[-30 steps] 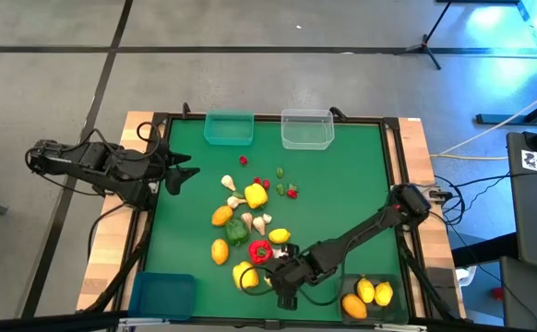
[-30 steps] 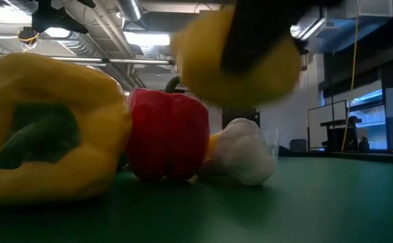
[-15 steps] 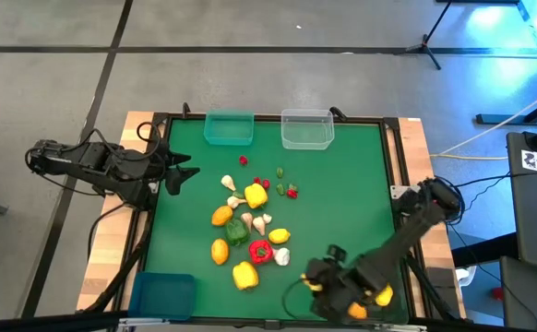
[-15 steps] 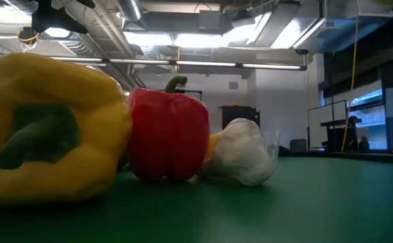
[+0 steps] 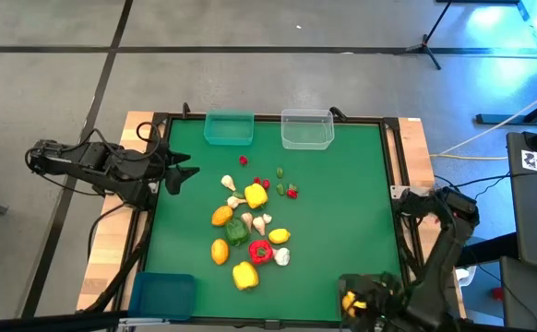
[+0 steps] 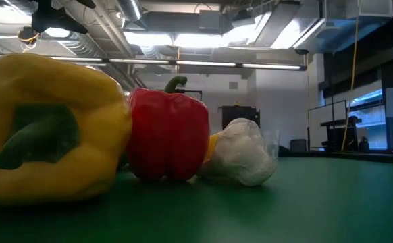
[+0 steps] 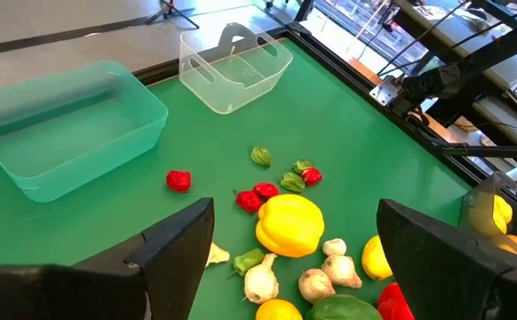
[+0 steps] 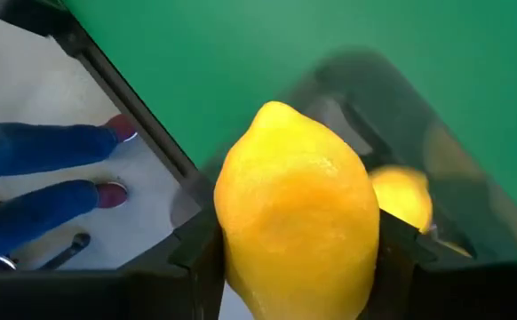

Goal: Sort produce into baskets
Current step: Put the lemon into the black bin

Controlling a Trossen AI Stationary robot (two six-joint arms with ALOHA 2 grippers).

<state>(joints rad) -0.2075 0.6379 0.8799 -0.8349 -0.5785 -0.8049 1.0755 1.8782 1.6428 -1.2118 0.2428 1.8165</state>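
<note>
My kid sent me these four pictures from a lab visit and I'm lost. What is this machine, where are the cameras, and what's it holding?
It is a two-armed robot sorting toy produce on a green table. One camera looks down from above, one sits at table height, and one rides on each wrist. The left gripper waits at the table's left edge, fingers open and empty. The right gripper holds a yellow lemon above the dark grey basket. Peppers and garlic lie mid-table; the teal basket and clear basket sit at the far edge.
</note>
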